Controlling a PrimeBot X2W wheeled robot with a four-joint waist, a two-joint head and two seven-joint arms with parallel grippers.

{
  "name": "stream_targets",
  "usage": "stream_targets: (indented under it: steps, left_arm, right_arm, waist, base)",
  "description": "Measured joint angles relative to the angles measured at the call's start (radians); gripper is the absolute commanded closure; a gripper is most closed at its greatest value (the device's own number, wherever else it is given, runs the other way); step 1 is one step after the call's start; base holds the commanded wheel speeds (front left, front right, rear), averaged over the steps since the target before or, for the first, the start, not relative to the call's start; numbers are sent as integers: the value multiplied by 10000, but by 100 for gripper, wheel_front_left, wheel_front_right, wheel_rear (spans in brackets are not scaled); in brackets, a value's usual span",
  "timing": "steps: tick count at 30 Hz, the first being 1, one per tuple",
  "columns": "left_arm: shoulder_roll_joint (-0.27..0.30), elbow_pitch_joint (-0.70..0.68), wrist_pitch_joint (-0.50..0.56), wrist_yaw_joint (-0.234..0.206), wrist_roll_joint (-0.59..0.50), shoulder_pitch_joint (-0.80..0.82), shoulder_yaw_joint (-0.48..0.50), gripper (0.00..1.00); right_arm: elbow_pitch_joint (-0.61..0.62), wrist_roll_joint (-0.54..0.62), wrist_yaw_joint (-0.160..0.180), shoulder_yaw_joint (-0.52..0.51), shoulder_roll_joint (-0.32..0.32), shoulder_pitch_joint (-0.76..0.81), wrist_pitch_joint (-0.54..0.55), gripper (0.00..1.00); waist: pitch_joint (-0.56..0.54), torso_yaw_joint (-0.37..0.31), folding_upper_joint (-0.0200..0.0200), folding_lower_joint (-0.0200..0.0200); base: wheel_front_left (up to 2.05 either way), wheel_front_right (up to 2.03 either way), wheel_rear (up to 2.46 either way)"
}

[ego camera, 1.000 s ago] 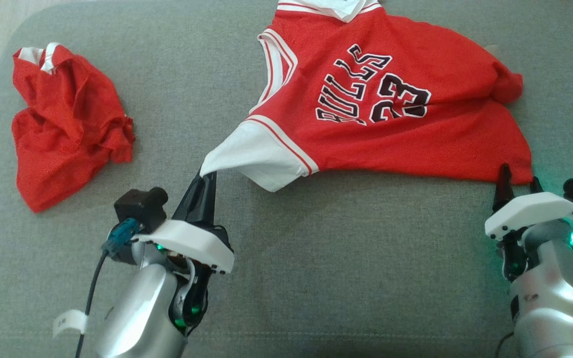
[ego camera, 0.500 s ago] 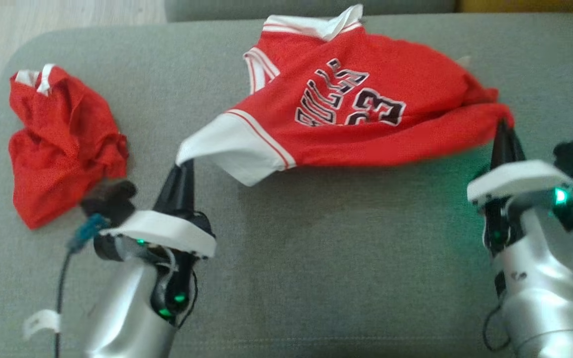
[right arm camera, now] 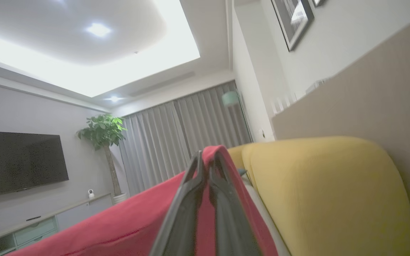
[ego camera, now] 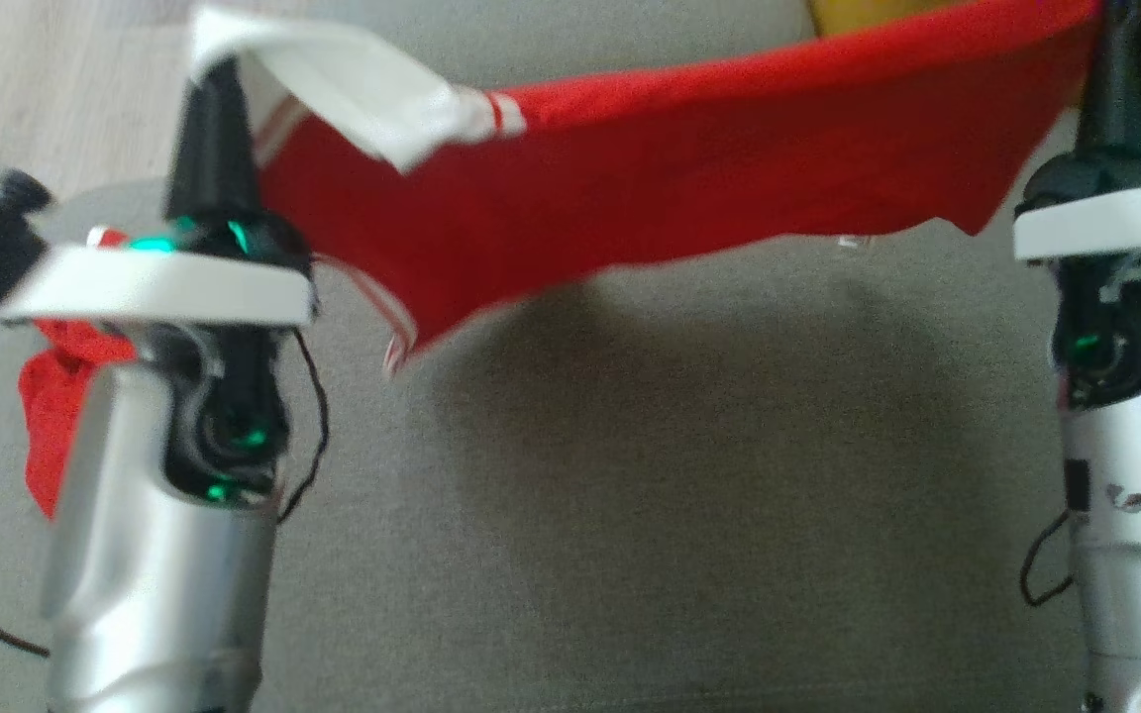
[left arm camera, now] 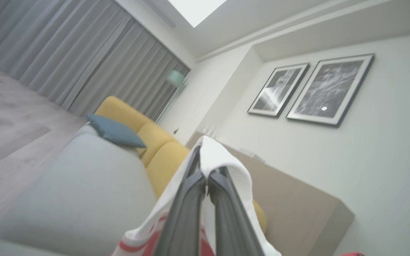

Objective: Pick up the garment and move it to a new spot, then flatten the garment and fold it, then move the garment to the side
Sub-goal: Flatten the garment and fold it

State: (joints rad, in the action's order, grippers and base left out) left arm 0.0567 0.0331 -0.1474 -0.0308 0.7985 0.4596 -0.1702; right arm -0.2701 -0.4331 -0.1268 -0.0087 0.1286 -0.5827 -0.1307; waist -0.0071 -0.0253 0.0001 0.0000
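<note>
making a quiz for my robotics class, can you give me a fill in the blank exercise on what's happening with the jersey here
1. The red jersey hangs stretched between the left gripper and the right gripper, above the ____ seat cushion.
2. The left gripper's fingers pinch the jersey's ____ trim.
3. Behind the right gripper's fingers rises a ____ sofa back.
4. A crumpled garment, also ____, lies beside the left arm.
Missing words: grey, white, yellow, red.
</note>
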Motion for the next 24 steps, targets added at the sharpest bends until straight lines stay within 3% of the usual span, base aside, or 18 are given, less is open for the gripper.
stream_targets:
  steps: [8, 14, 19, 24]
  left_arm:
    - [-159, -2508, 566, -1024, 1055, 543, 318, 100]
    - [-98, -3164, 1221, -1616, 1195, 1374, 512, 100]
    - [188, -1852, 1824, -1812, 1177, 2658, 525, 100]
    - [652, 652, 2052, -1613, 828, 5068, 539, 100]
  right_arm:
    - [2284, 840, 0, -849, -311, 21, 1133, 100]
    - [3618, 1542, 0, -1492, -583, 12, 2249, 100]
    - [2987, 1981, 0, -1789, -617, -557, 3162, 100]
    - [792, 2257, 0, -1952, -629, -3159, 3103, 100]
  waist:
    - [-524, -306, 0, 0]
    - [-370, -448, 0, 0]
    - [195, -518, 0, 0]
    - [1281, -536, 0, 0]
  base:
    - [0, 0, 0]
    - [0, 0, 0]
    - [0, 0, 0]
    - [0, 0, 0]
